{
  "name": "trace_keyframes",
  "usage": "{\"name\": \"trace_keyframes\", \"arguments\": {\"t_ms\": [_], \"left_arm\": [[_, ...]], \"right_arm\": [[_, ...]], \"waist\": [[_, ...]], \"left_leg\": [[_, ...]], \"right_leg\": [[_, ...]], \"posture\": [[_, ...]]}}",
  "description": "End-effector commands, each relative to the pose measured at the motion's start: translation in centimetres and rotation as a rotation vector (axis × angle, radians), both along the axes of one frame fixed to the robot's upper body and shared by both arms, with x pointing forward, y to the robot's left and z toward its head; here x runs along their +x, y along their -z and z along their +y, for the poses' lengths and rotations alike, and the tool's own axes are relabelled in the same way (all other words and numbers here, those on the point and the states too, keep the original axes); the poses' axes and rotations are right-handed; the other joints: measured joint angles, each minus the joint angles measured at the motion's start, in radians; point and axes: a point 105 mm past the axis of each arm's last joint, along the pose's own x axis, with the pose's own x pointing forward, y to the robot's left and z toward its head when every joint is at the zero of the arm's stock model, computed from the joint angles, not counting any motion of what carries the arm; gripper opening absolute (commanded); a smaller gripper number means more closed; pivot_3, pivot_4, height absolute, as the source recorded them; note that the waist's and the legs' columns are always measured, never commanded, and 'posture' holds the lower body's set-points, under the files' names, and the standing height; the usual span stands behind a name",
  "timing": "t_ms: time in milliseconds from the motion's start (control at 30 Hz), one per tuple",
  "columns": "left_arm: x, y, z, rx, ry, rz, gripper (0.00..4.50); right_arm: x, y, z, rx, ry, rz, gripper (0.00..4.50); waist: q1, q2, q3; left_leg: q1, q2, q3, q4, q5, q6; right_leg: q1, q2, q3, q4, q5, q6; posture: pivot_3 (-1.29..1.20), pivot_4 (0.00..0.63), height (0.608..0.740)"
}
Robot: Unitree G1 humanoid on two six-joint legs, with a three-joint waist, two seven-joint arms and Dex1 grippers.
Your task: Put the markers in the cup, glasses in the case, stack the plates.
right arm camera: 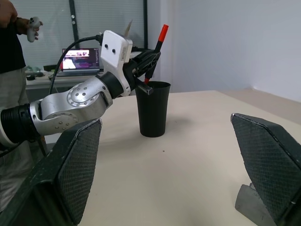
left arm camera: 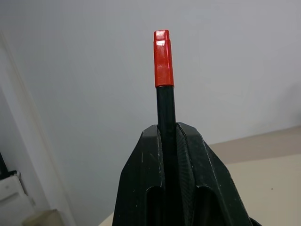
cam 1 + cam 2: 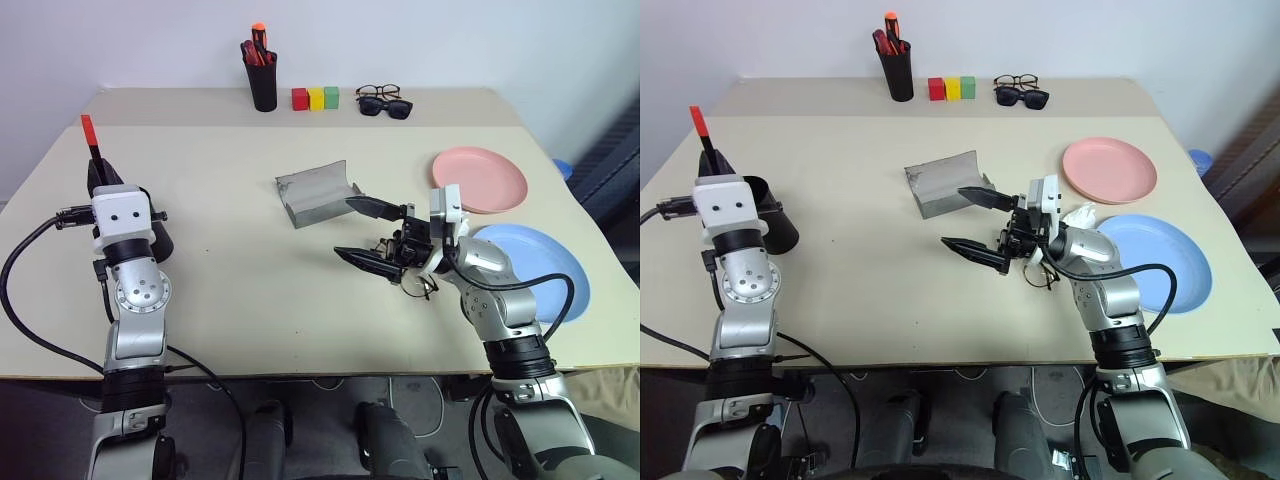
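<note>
My left gripper [image 2: 168,131] is shut on a slim marker [image 2: 163,56] with a black shaft and a red end, which points up. It hovers just over the rim of the black cup [image 1: 153,108] at the table's left, and my left wrist hides part of the cup [image 3: 777,226]. My right gripper [image 3: 347,227] stands open and empty mid-table, pointing left. The wire-frame glasses [image 3: 420,284] lie on the table under its wrist. The grey case [image 3: 315,192] lies open just beyond it. The pink plate [image 3: 480,180] and the blue plate [image 3: 535,265] lie one behind the other at the right.
Along the far edge stand a black pen holder [image 3: 263,78] with red and orange pens, three coloured blocks [image 3: 315,97], and sunglasses next to a dark-rimmed pair [image 3: 385,100]. A person [image 1: 11,52] stands beyond the table's left side, near a laptop.
</note>
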Motion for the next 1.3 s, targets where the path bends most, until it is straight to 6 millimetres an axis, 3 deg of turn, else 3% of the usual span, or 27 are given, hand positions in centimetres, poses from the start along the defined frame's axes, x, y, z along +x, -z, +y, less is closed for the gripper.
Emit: {"name": "trace_keyframes", "arguments": {"t_ms": [33,200,333,433,500,600,667,833,1067,1300], "left_arm": [[-0.5,-0.9,-0.2,0.017,0.010,-0.047,1.28],[-1.0,-0.9,-1.1,0.004,0.071,-0.081,3.78],[-0.7,-2.4,-3.1,-0.064,0.199,-0.089,3.78],[1.9,-2.8,-8.3,-0.040,0.483,0.197,3.78],[2.8,-1.2,-13.0,0.026,0.807,0.490,3.78],[3.3,-0.4,-15.7,-0.041,1.047,0.659,3.78],[3.7,0.4,-17.0,0.004,1.146,0.768,3.78],[5.7,2.2,-18.3,0.146,1.227,0.968,3.78],[9.9,2.4,-19.8,0.238,1.214,1.065,3.78],[10.8,3.8,-21.9,0.267,1.258,1.169,3.78]], "right_arm": [[-0.4,-1.2,-0.1,0.008,0.000,-0.060,4.50],[-0.2,-1.3,-0.4,0.002,0.012,-0.062,4.50],[0.0,-1.3,-0.9,-0.006,0.038,-0.065,4.50],[0.1,-0.7,-1.9,-0.040,0.093,-0.049,4.50],[0.3,0.3,-2.9,-0.095,0.159,-0.022,4.50],[0.1,1.9,-4.9,-0.177,0.274,0.021,4.50],[-0.4,2.5,-6.4,-0.205,0.346,0.046,4.50],[-1.8,3.0,-10.2,-0.252,0.530,0.088,4.50],[-5.2,2.7,-13.1,-0.245,0.675,0.109,4.50],[-7.2,1.6,-15.1,-0.232,0.742,0.097,4.50]], "waist": [[0.000,0.000,0.000],[0.000,0.000,0.000],[0.002,0.000,0.000],[0.009,0.000,0.000],[0.009,0.000,0.000],[0.001,0.000,0.000],[-0.003,0.000,0.000],[-0.003,0.001,0.000],[0.009,-0.001,0.001],[0.020,-0.001,0.001]], "left_leg": [[0.000,0.000,0.000,0.000,0.000,0.000],[0.000,0.000,0.000,0.000,0.000,0.000],[0.000,0.000,0.000,0.000,0.000,0.000],[-0.001,0.000,0.000,0.000,0.000,0.000],[-0.001,0.000,0.000,0.001,0.000,0.000],[-0.001,0.000,0.000,0.001,0.000,0.000],[-0.001,0.000,0.000,0.000,0.000,0.000],[0.000,0.000,0.000,-0.002,0.000,0.001],[-0.004,0.000,0.000,0.001,-0.001,0.002],[-0.007,0.000,0.000,0.003,-0.002,0.003]], "right_leg": [[0.000,0.000,0.000,0.000,0.000,0.000],[0.000,0.000,0.000,0.000,0.000,0.000],[0.000,0.000,0.000,0.000,0.000,-0.001],[0.001,0.000,0.000,0.000,-0.001,-0.002],[0.001,0.000,-0.001,0.000,-0.002,-0.003],[0.001,0.000,-0.001,-0.002,-0.002,-0.003],[0.001,0.000,-0.001,-0.002,-0.002,-0.003],[-0.002,0.001,0.000,0.001,-0.003,-0.002],[0.000,0.000,0.000,-0.004,-0.003,-0.002],[-0.002,-0.001,0.000,-0.005,-0.003,-0.002]], "posture": [[0.00,0.150,0.740],[0.00,0.150,0.740],[0.00,0.150,0.740],[0.00,0.150,0.740],[0.00,0.150,0.740],[0.00,0.150,0.740],[0.00,0.150,0.740],[0.00,0.150,0.740],[0.00,0.150,0.740],[0.00,0.150,0.740]]}}
